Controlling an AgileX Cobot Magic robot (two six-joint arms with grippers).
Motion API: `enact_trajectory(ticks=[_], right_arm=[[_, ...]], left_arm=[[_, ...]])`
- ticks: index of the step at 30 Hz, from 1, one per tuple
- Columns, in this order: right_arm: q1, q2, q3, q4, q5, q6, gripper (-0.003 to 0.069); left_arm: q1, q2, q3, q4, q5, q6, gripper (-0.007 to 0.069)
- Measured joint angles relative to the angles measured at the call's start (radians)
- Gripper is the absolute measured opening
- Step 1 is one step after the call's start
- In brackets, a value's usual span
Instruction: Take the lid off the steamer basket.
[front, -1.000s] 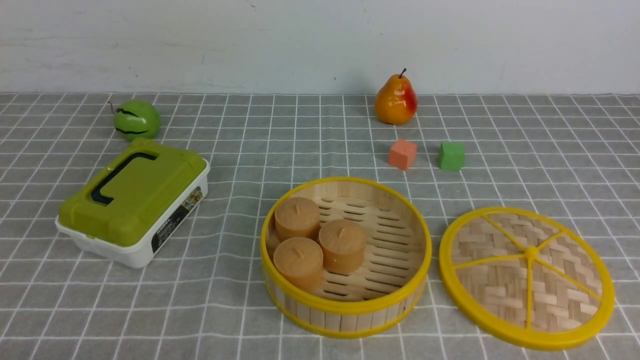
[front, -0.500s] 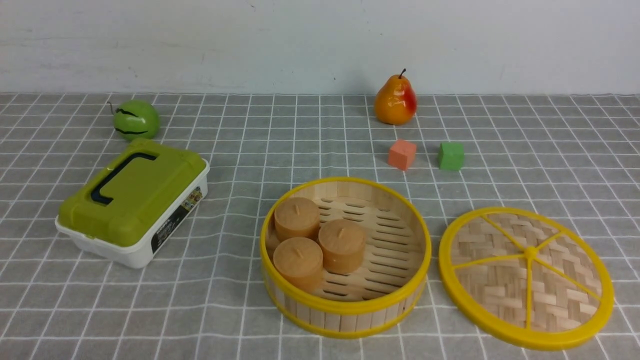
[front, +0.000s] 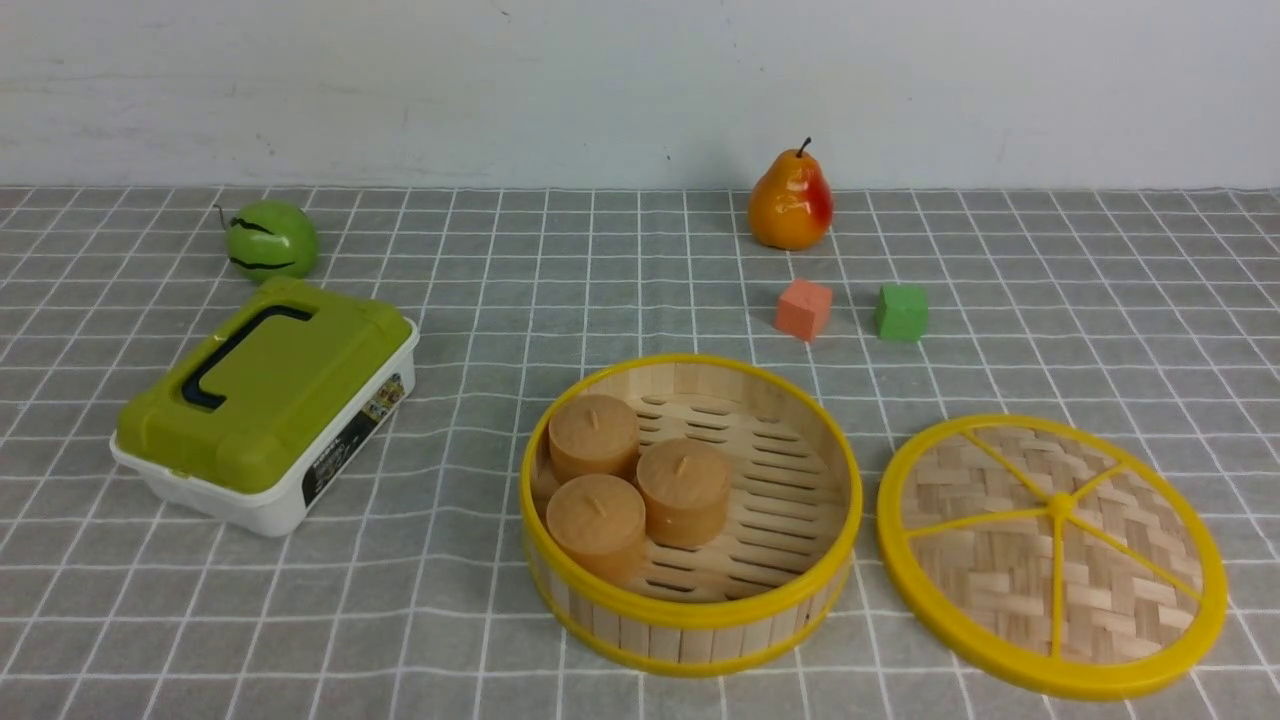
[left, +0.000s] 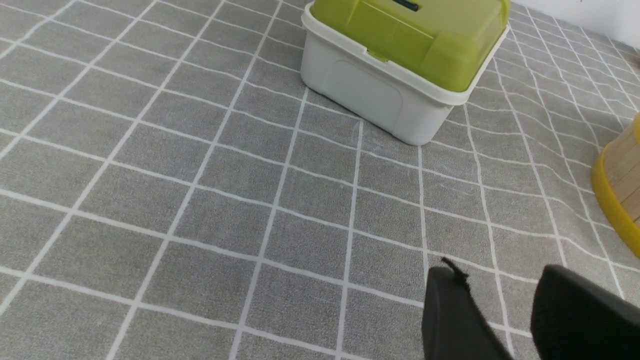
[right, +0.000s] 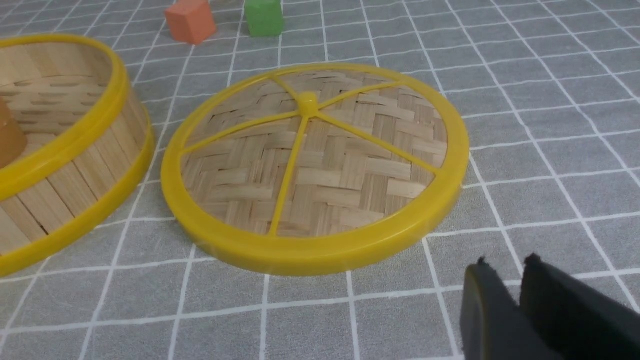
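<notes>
The lid (front: 1052, 556) lies flat on the cloth to the right of the steamer basket (front: 690, 625), apart from it. The basket stands uncovered and holds three tan cylinders (front: 684, 490). No gripper shows in the front view. In the right wrist view the lid (right: 315, 165) lies just beyond my right gripper (right: 506, 265), which is slightly open and empty, with the basket (right: 65, 150) beside it. In the left wrist view my left gripper (left: 495, 277) is open and empty over bare cloth, and an edge of the basket (left: 620, 190) shows.
A white box with an olive-green lid (front: 265, 405) stands at the left, also in the left wrist view (left: 400, 65). A green fruit (front: 272, 240), a pear (front: 792, 200), an orange cube (front: 804, 309) and a green cube (front: 902, 312) sit further back.
</notes>
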Motion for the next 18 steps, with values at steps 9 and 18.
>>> enact_trajectory(ticks=[9, 18], right_arm=[[0.0, 0.0, 0.0, 0.0, 0.0, -0.002, 0.0084], [0.0, 0.0, 0.0, 0.0, 0.0, -0.003, 0.009]], left_arm=[[0.0, 0.0, 0.0, 0.0, 0.0, 0.0, 0.0239], [0.0, 0.0, 0.0, 0.0, 0.0, 0.0, 0.0239]])
